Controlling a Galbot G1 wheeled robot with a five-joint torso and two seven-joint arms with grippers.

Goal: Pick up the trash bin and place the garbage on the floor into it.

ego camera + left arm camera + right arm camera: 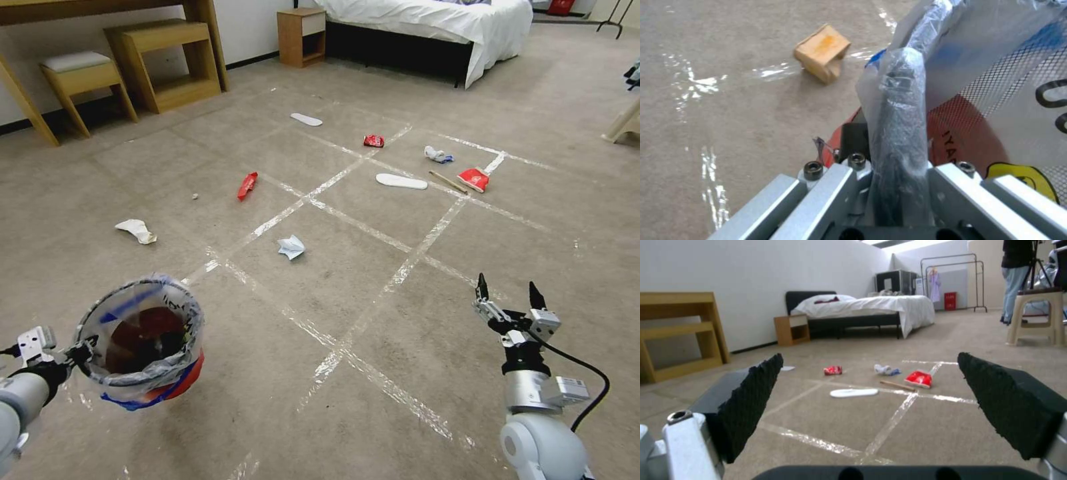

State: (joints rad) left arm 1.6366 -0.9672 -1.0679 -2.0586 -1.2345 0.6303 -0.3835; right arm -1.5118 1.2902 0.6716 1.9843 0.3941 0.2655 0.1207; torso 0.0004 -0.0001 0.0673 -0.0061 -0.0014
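The left claw (79,352) is clamped on the rim of the trash bin (143,343), one finger (902,110) wrapped in the clear liner bag, and the red bin is lifted off the floor (373,313) at the robot's left front. The pickup part of the task is far from complete. The bin's own red wall and a dark patch show inside it; what the dark patch is cannot be determined.

The right claw (508,293) hangs empty at the robot's right front, its jaws spread wide, pointing out across the carpet.

Collection is largely outstanding. Lying on the floor: a crumpled white paper (291,247) nearest the robot, a crumpled white scrap (137,231) to the left, a red wrapper (247,185), a crushed red can (374,141), a white insole (401,181), a second insole (306,119) farther off, a wooden stick (447,182) just beside a red packet (475,179), and a white-and-blue wad (437,155). A small cardboard piece (822,53) lies on the floor near the bin.

The floor is beige short-pile carpet marked into squares by shiny clear tape lines (360,227). Against the far wall stand a wooden desk and stools (160,63), a bedside cabinet (301,36) and a bed (433,27) with white covers.
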